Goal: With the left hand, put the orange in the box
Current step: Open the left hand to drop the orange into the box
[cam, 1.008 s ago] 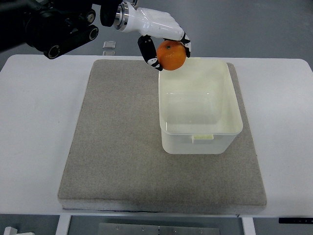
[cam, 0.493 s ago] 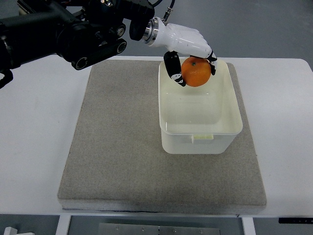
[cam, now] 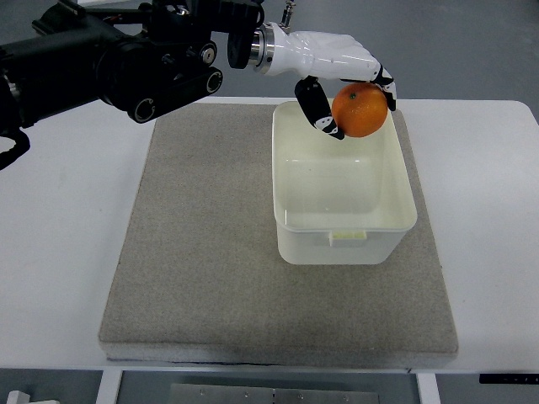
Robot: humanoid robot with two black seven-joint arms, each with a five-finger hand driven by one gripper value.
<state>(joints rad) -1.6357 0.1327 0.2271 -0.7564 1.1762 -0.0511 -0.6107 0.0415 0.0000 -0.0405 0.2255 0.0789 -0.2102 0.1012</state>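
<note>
My left hand [cam: 352, 108], white with black fingertips, reaches in from the upper left on a black arm and is shut on the orange [cam: 360, 109]. The orange hangs in the air over the far right part of the cream plastic box [cam: 344, 236], above its back rim. The thumb [cam: 316, 108] curls on the orange's left side, and the other fingers wrap its right side. The box is open at the top and looks empty inside. No right arm shows.
The box stands on the right half of a grey felt mat [cam: 202, 244] that covers most of the white table [cam: 59, 219]. A small clear object [cam: 187, 77] lay behind the mat earlier; the arm now hides that spot.
The left hand has carried the orange to the right, from the box's back left corner to above its back right part. The arm has stretched further into view.
</note>
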